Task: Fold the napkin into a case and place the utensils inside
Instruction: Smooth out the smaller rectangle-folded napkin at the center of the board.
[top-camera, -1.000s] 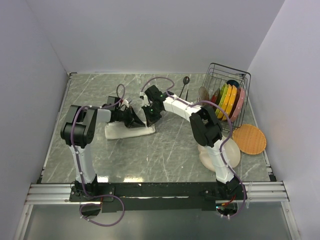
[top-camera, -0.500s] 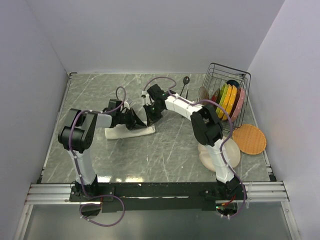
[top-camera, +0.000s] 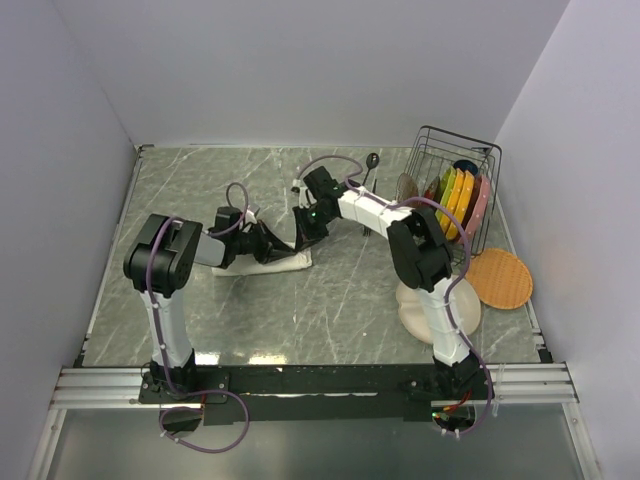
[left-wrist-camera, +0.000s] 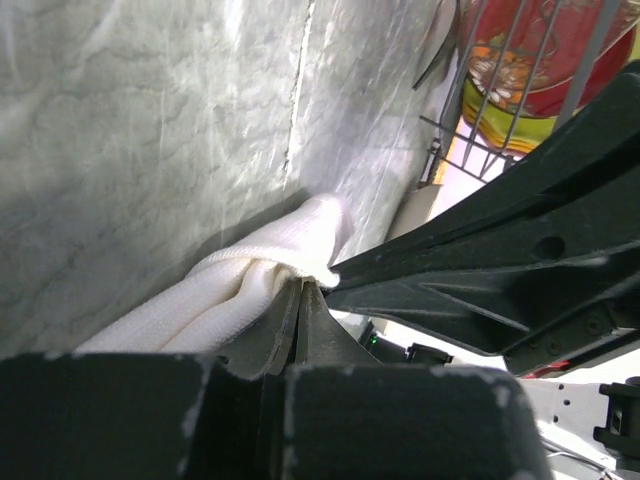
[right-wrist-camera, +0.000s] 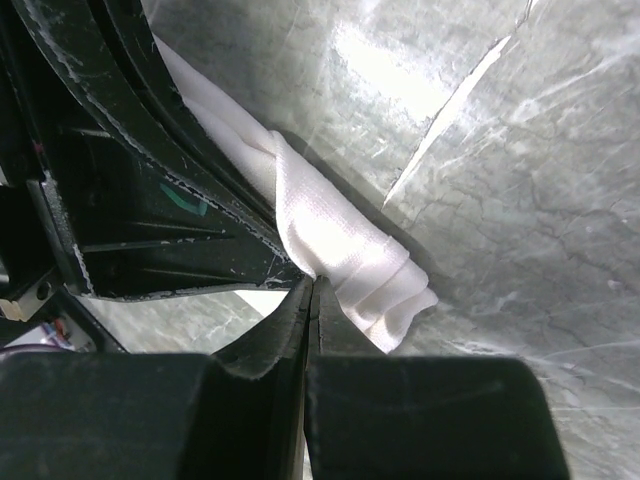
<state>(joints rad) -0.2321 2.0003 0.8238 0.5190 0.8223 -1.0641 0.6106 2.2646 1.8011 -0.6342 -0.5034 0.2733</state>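
Note:
The napkin (top-camera: 250, 263) lies as a narrow folded cream-white strip on the marble table, left of centre. My left gripper (top-camera: 277, 244) and right gripper (top-camera: 299, 241) meet tip to tip over its right end. In the left wrist view my left gripper (left-wrist-camera: 300, 287) is shut, pinching the rolled cloth edge (left-wrist-camera: 250, 285). In the right wrist view my right gripper (right-wrist-camera: 312, 285) is shut on the cloth's layered end (right-wrist-camera: 350, 250). A dark spoon (top-camera: 369, 166) lies at the back, beside the rack. I cannot make out the fork.
A wire dish rack (top-camera: 470, 150) with colourful plates stands at the back right. An orange round mat (top-camera: 498, 278) lies in front of it. A beige plate (top-camera: 470, 308) sits by the right arm's base. Walls close three sides.
The left gripper has stayed almost in place. The right gripper has stayed almost in place too. The napkin has stayed in place.

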